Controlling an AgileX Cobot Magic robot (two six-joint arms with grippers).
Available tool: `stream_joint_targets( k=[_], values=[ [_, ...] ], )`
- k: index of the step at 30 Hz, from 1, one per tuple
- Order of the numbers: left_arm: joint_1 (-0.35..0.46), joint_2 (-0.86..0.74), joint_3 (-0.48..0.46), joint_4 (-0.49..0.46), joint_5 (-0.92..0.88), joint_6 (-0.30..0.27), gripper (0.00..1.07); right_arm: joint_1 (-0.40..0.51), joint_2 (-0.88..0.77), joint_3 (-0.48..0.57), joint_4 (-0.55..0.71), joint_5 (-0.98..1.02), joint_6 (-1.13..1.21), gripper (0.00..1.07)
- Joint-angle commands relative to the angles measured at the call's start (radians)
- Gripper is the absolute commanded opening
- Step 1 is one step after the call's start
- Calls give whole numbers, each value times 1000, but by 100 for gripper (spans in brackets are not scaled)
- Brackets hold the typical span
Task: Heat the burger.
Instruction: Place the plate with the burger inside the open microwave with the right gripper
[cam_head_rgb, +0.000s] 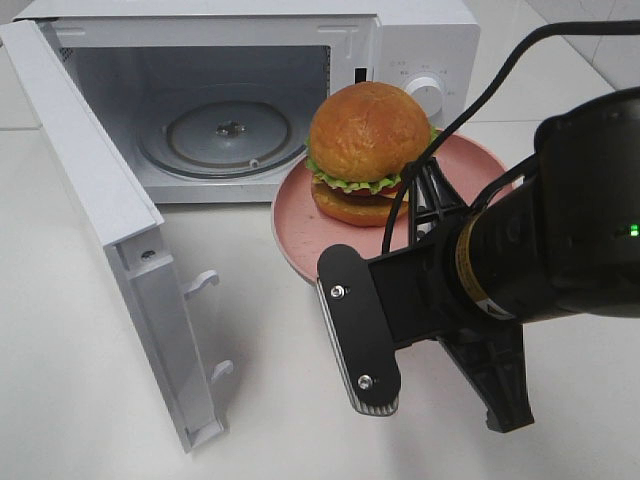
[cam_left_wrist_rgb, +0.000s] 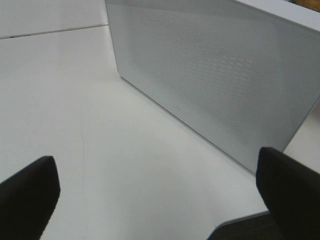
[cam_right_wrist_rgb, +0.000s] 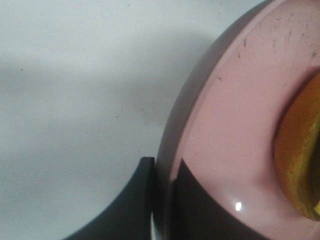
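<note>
The burger (cam_head_rgb: 368, 140), with a glossy brown bun and a lettuce frill, sits on a round pink plate (cam_head_rgb: 295, 215) right in front of the open microwave (cam_head_rgb: 420, 40). My right gripper (cam_head_rgb: 428, 215) is shut on the plate's near-right rim. The right wrist view shows its fingers (cam_right_wrist_rgb: 135, 200) pinching the plate (cam_right_wrist_rgb: 235, 125) rim, with the burger's edge (cam_right_wrist_rgb: 300, 160) beside them. The shadow under the plate suggests it hangs slightly above the table. My left gripper (cam_left_wrist_rgb: 160, 200) stands open and empty, facing the outer face of the microwave door (cam_left_wrist_rgb: 210, 75). It is out of the exterior view.
The microwave door (cam_head_rgb: 100, 220) is swung wide open to the left, its latch hooks pointing toward the plate. A glass turntable (cam_head_rgb: 225, 135) lies in the bare cavity. The white table runs under everything.
</note>
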Motion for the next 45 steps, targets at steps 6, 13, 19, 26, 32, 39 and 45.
stream_joint_targets(
  k=[6, 13, 19, 26, 32, 39, 45],
  values=[
    [-3, -18, 2, -2, -8, -8, 100, -70, -10, -3, 102, -96, -274, 0],
    [-3, -18, 2, -2, -8, -8, 100, -174, -10, -3, 288, -170, -602, 0],
    [-3, -18, 2, -2, -8, -8, 100, -253, -10, -3, 466, -187, -860, 0],
    [-3, -18, 2, -2, -8, -8, 100, -328, -10, -3, 603, -195, -1061, 0],
    [-3, -18, 2, -2, -8, -8, 100, -369, -10, -3, 661, -194, -1118, 0],
    [-3, -18, 2, -2, -8, -8, 100, -369, -10, -6, 660, -198, -1116, 0],
    [-3, -18, 2, -2, -8, -8, 100, -369, -9, -6, 662, -248, -1118, 0]
  ],
)
